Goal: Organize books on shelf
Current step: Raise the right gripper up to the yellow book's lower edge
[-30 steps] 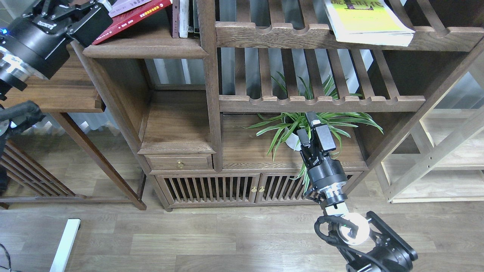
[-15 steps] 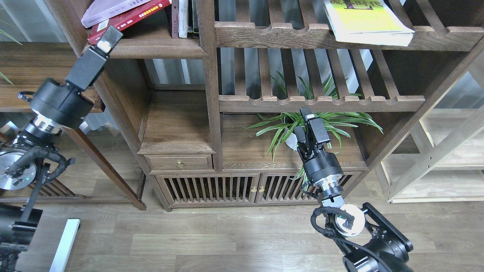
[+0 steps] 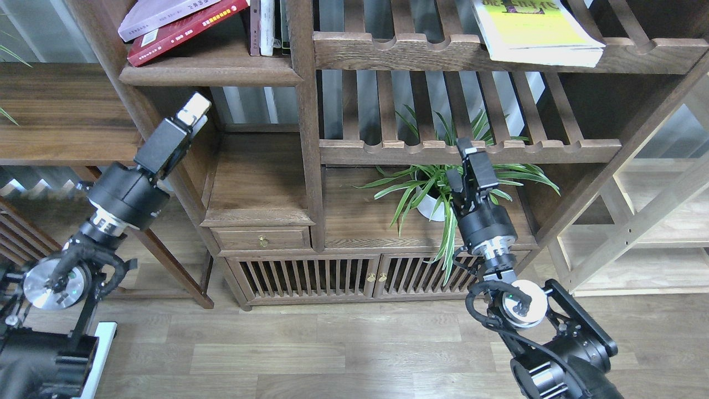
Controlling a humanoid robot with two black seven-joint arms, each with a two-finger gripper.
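**Two books stacked on corner shelf, a third lies apart on the rack**

A dark red book (image 3: 183,30) lies flat on the dark-brown shelf (image 3: 221,72) at eleven o'clock, a white-lavender book (image 3: 160,14) resting on top of it, both angled across the board. Just beside them at their three o'clock stand thin upright books (image 3: 267,27). A yellow-green book (image 3: 534,33) lies well apart at one o'clock on a slatted rack (image 3: 443,52), its corner jutting past the front rail. The left gripper (image 3: 194,111) hangs below the shelf near the cabinet's side post, holding nothing; whether its fingers are parted cannot be told. The right gripper (image 3: 471,166) points forward in front of a potted plant (image 3: 437,188), fingers narrow and empty.
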